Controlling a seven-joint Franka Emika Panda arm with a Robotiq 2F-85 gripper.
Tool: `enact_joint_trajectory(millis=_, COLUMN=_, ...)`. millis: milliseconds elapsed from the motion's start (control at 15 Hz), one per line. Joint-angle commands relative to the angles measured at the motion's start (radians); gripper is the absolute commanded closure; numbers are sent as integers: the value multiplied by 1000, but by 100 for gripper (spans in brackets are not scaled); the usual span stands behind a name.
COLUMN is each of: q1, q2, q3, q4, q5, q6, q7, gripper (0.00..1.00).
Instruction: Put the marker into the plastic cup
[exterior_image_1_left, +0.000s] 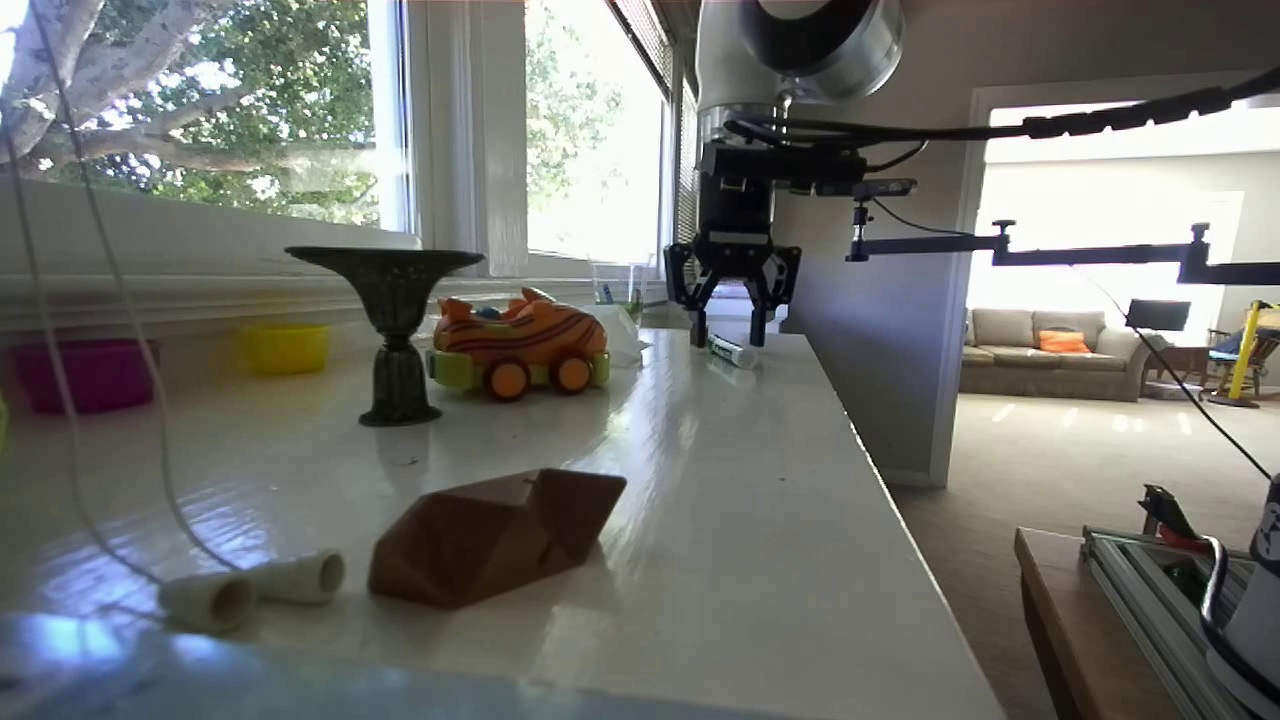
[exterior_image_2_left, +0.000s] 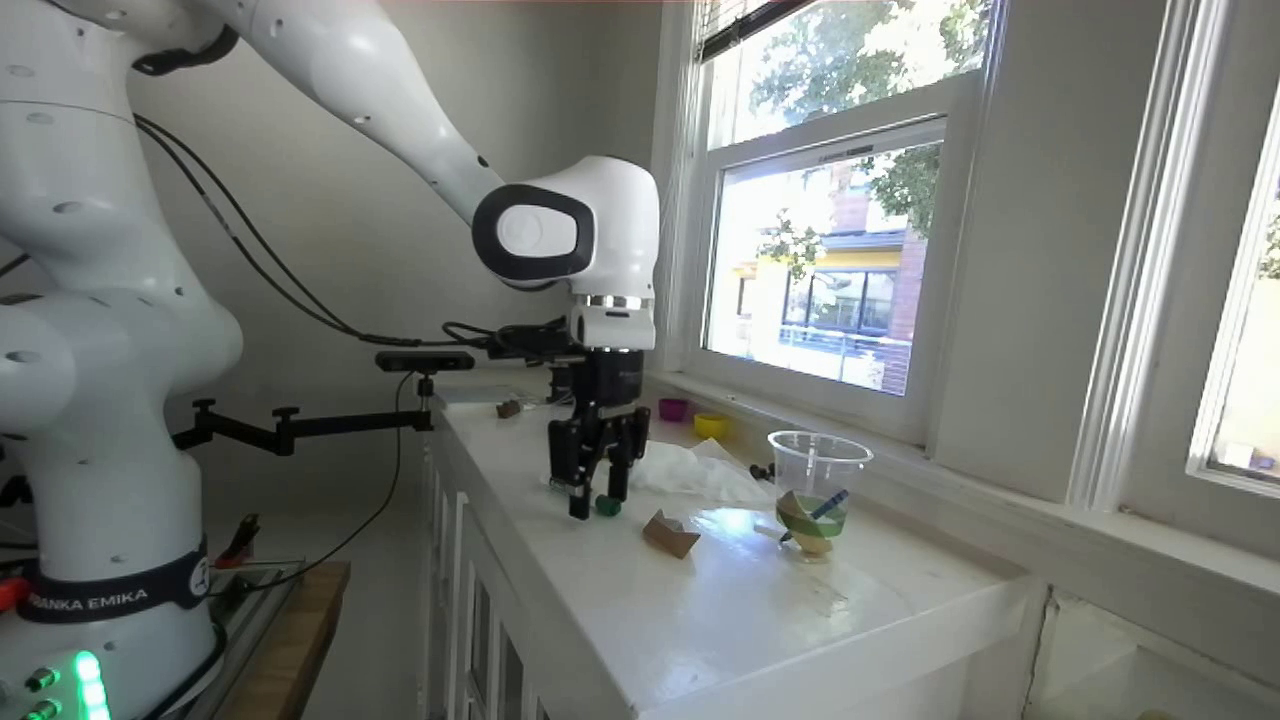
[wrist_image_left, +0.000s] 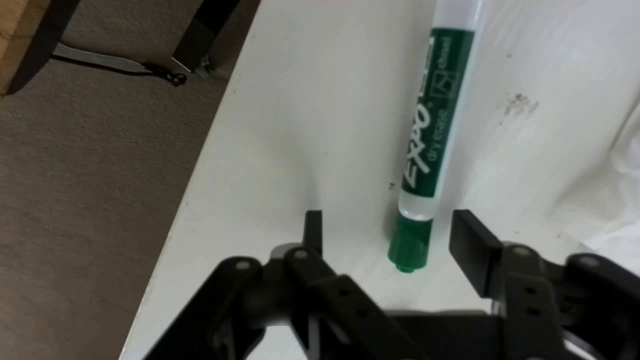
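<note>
benchlurker: ok so where's the marker (wrist_image_left: 435, 125) at?

tapegoblin: Lying flat on the white counter (exterior_image_1_left: 780, 540). In the wrist view the gripper (wrist_image_left: 390, 237) has the green cap end between its fingertips, and the barrel points away.

benchlurker: grabbed or what?

tapegoblin: Fingers are spread apart, with white counter showing on each side of the cap.

benchlurker: and the plastic cup (exterior_image_2_left: 815, 465)?

tapegoblin: Upright on the same counter, well apart from the marker. It's see-through; a green something (exterior_image_2_left: 797, 512) and a blue stick (exterior_image_2_left: 830, 503) show through the wall, can't tell what they are. In an exterior view a brown angular piece (exterior_image_2_left: 670, 535) sits between it and the gripper, and a crumpled white sheet (exterior_image_2_left: 695, 472) lies near the marker.

benchlurker: other junk?

tapegoblin: In an exterior view, an orange toy car (exterior_image_1_left: 530, 340) near a dark goblet (exterior_image_1_left: 393, 300), a brown faceted lump (exterior_image_1_left: 485, 550) closer to the camera, plus a yellow bowl (exterior_image_1_left: 287, 350) and a purple bowl (exterior_image_1_left: 100, 380).
</note>
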Motion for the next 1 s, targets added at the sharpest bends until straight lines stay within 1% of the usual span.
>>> enact_joint_trajectory(millis=0, q1=-15, q2=-31, q3=16, q4=-34, q5=-25, q6=39, q7=28, gripper=64)
enact_joint_trajectory(millis=67, q1=-15, q2=-31, q3=18, q4=-32, q5=-25, q6=41, q7=27, gripper=70)
enact_joint_trajectory(millis=200, q1=-15, q2=-28, q3=20, q4=-29, q5=-25, q6=43, q7=25, gripper=86)
enact_joint_trajectory(millis=333, q1=-14, q2=-26, q3=22, q4=-27, q5=-25, q6=47, q7=24, gripper=98)
enact_joint_trajectory(millis=400, q1=-14, q2=-27, q3=23, q4=-25, q5=-25, q6=47, q7=23, gripper=99)
enact_joint_trajectory(millis=467, q1=-15, q2=-26, q3=24, q4=-25, q5=-26, q6=49, q7=23, gripper=95)
enact_joint_trajectory(millis=667, q1=-14, q2=-21, q3=27, q4=-18, q5=-27, q6=44, q7=27, gripper=95)
enact_joint_trajectory(millis=733, q1=-20, q2=-12, q3=39, q4=12, q5=-70, q6=37, q7=35, gripper=95)
enact_joint_trajectory(millis=800, q1=-40, q2=2, q3=60, q4=55, q5=-178, q6=10, q7=61, gripper=95)
enact_joint_trajectory(millis=933, q1=-46, q2=31, q3=72, q4=162, q5=-283, q6=-53, q7=51, gripper=95)
